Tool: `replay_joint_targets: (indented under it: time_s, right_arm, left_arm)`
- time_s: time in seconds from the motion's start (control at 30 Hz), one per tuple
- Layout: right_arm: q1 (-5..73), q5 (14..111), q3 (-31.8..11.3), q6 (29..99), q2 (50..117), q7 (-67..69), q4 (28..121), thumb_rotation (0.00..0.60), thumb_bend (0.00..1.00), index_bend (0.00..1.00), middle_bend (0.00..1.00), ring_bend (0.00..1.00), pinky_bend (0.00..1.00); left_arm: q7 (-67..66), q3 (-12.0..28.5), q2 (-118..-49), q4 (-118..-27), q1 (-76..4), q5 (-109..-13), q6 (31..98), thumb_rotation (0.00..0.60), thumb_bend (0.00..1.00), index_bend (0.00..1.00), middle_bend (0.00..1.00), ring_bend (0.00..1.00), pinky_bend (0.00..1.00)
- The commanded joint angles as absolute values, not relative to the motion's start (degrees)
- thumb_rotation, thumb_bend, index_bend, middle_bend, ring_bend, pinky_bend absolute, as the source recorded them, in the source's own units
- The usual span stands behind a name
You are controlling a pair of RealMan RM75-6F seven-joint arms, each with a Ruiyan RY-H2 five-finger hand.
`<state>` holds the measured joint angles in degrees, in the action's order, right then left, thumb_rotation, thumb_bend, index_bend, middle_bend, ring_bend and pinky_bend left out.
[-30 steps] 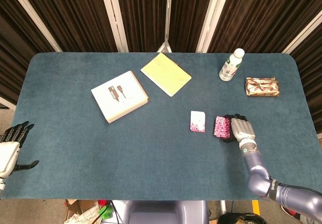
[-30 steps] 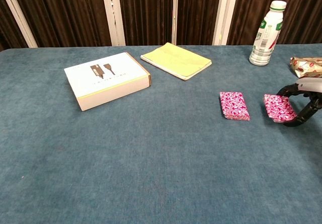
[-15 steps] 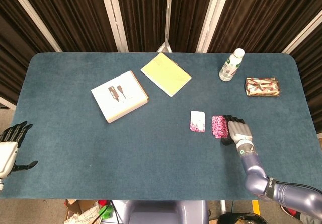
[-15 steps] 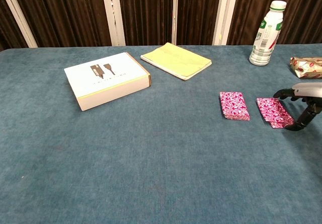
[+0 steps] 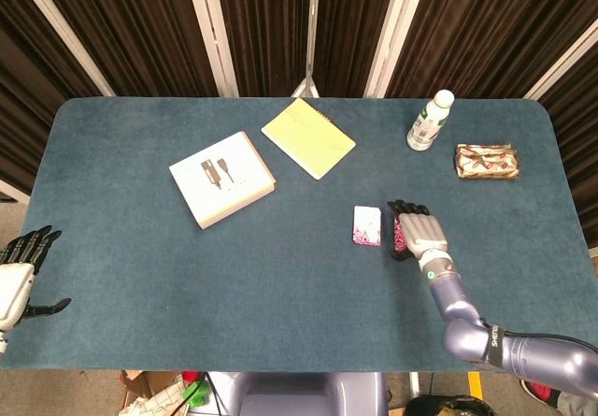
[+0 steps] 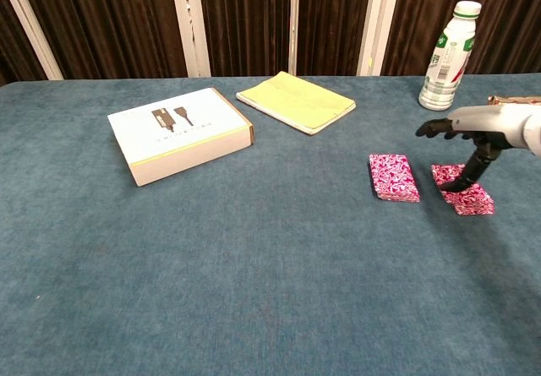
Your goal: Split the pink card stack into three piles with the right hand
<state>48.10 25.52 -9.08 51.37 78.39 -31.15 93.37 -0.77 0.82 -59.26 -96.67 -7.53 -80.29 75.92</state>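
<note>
A: Where do we stand with the cards?

B: We count two pink piles. The main pink stack (image 6: 393, 177) lies right of the table's middle, and a thinner second pile (image 6: 467, 196) sits just beside it, apart from it. Our right hand (image 6: 463, 135) hovers over that second pile with fingers spread, one dark fingertip (image 6: 449, 187) above its near-stack edge, nothing gripped.

A: So one split made, we'd judge?

B: Yes; a third pile is not yet there. Next we'd need to carry the hand over the main stack, pinch off part of it and set that on bare cloth.

A: And the rest?

B: Our left hand (image 5: 19, 271) hangs open off the table's edge. One white box (image 6: 180, 133), one yellow notepad (image 6: 296, 100), one bottle (image 6: 445, 57), one wrapped packet (image 5: 486, 162).
</note>
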Motion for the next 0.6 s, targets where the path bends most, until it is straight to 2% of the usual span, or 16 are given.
replay_joint_targets:
  time_s: [0.03, 0.6]
  right_arm:
    - [50.4, 23.9, -8.6, 50.7, 79.3, -33.8, 92.5, 0.600, 0.34, 0.00, 0.00, 0.00, 0.00]
    - [55.9, 18.9, -6.1, 47.8, 86.1, -38.0, 83.7, 0.600, 0.34, 0.00, 0.00, 0.00, 0.00]
  left_arm:
    - [-0.5, 0.8, -59.1, -96.6, -7.6, -80.3, 75.8, 0.600, 0.00, 0.00, 0.00, 0.00, 0.00]
    - [1.1, 0.6, -58.3, -96.6, -8.0, -79.8, 74.4, 0.600, 0.00, 0.00, 0.00, 0.00, 0.00]
